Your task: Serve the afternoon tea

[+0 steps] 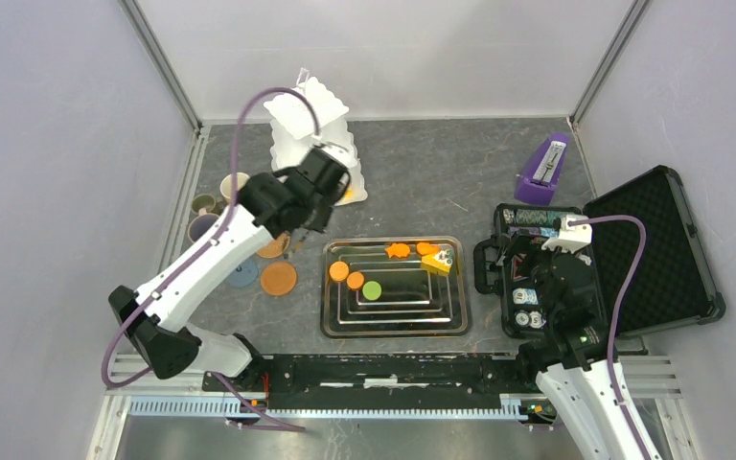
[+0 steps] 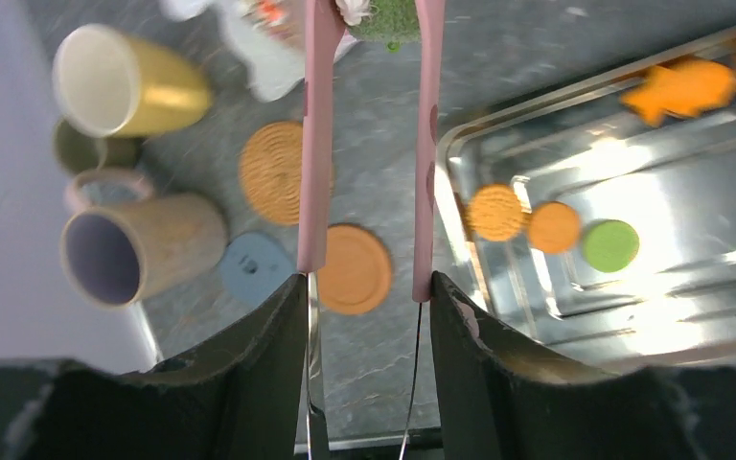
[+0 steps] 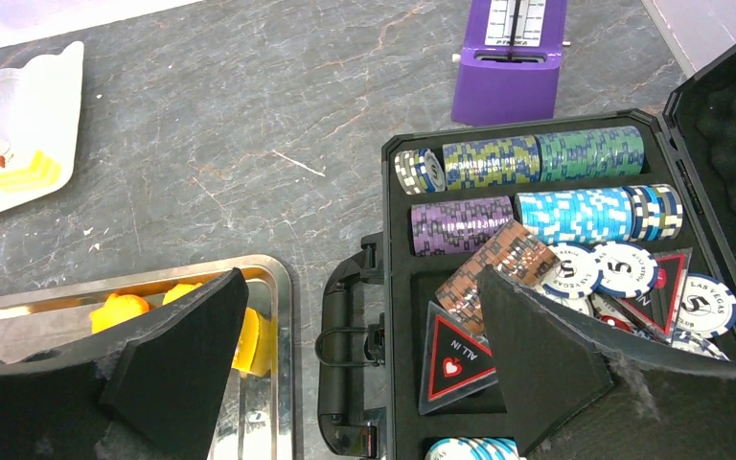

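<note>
My left gripper (image 1: 321,182) is shut on pink tongs (image 2: 318,144), by the foot of the white three-tier stand (image 1: 302,120). The tong tips pinch a small green cake (image 2: 385,17). The steel tray (image 1: 393,328) holds two orange biscuits (image 1: 339,271), a green biscuit (image 1: 372,289), orange cakes (image 1: 398,251) and a yellow cake (image 1: 436,264). The yellow mug (image 2: 129,88), beige-lilac mug (image 2: 139,249) and small green mug (image 2: 91,151) lie at the left. My right gripper (image 3: 359,278) is open and empty, over the handle side of the chip case. The stand's bottom tier (image 3: 38,96) holds a yellow cake (image 3: 21,172).
Two orange round coasters (image 2: 353,268) and a blue one (image 2: 254,268) lie between the mugs and the tray. The open black case of poker chips (image 1: 594,254) sits at the right, with the purple metronome (image 1: 544,171) behind it. Walls enclose the table.
</note>
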### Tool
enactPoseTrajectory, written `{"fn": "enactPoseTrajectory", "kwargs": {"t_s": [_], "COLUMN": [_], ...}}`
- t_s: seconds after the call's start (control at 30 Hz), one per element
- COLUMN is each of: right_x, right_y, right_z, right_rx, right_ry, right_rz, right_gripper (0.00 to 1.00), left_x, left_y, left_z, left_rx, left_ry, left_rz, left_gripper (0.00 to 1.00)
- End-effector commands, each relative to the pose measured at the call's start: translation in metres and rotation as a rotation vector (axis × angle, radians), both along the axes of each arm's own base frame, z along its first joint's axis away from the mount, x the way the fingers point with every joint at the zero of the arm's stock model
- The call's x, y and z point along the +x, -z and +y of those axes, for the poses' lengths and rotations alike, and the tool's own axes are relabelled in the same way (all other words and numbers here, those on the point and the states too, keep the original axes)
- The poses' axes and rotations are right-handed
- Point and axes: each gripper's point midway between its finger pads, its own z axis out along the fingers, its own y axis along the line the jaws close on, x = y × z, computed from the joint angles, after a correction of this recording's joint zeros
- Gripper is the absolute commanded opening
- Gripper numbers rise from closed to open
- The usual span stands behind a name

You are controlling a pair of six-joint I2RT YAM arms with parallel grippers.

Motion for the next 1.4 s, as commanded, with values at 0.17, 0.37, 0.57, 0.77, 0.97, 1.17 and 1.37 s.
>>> {"fn": "enactPoseTrajectory", "kwargs": {"t_s": [0.17,0.37,0.57,0.77,0.97,1.17,1.37], "right_x": [0.004,0.004,0.004,0.002,0.002,0.003,0.002], "right_y": [-0.015,-0.018,-0.014,-0.013,-0.011,-0.009,-0.008], "right_z": [0.003,-0.001,-0.001,-0.005,-0.005,-0.004,-0.005], "right_rx": [0.014,-0.002,-0.006,-0.013,-0.015,-0.012,-0.013], "right_ry": [-0.011,0.004,0.006,0.022,0.023,0.020,0.024], "right_rz": [-0.043,-0.045,-0.031,-0.030,-0.023,-0.020,-0.019], "right_gripper": [0.98,0.98,0.98,0.98,0.98,0.98,0.98], "left_x": [0.038,0.066,0.094,0.113,0.122,0.125,0.124], "left_y": [-0.030,-0.027,-0.020,-0.014,-0.005,0.001,0.003], "left_z": [0.091,0.095,0.093,0.092,0.086,0.087,0.085], "left_rx": [-0.022,-0.028,-0.011,0.005,-0.004,0.015,0.008], "left_ry": [-0.299,-0.337,-0.368,-0.404,-0.406,-0.413,-0.404], "left_rz": [-0.064,-0.058,-0.062,-0.094,-0.084,-0.076,-0.069], "left_gripper": [0.28,0.28,0.28,0.28,0.28,0.39,0.50]}}
